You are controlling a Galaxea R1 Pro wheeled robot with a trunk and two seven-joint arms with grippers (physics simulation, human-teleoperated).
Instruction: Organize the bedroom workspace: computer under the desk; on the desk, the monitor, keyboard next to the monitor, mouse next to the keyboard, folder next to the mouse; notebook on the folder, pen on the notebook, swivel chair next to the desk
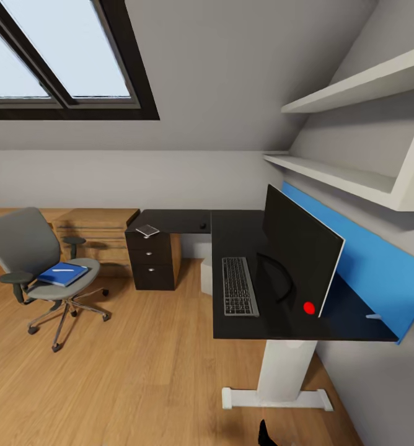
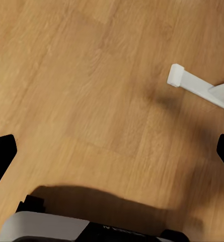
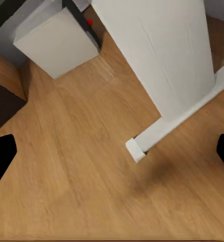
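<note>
The black-topped desk (image 1: 238, 229) stands at the right on a white leg (image 1: 286, 371). On it stand the wide black monitor (image 1: 297, 248) and, in front of it, the keyboard (image 1: 238, 286). The small dark mouse (image 1: 202, 226) lies farther back. A thin grey notebook (image 1: 147, 230) rests over the drawer unit (image 1: 152, 263). The swivel chair (image 1: 36, 260) stands apart at the left, with the blue folder (image 1: 62, 274) and the pen (image 1: 61, 269) on its seat. The pale computer (image 3: 56, 43) stands under the desk. My left gripper (image 2: 112, 156) and right gripper (image 3: 112, 156) hang open over bare floor.
A light wooden dresser (image 1: 101, 232) lines the back wall behind the chair. White shelves (image 1: 349, 93) and a blue panel (image 1: 380, 266) hang over the desk. The desk's white foot (image 3: 182, 116) (image 2: 192, 83) lies on the wooden floor (image 1: 145, 371) close to both grippers.
</note>
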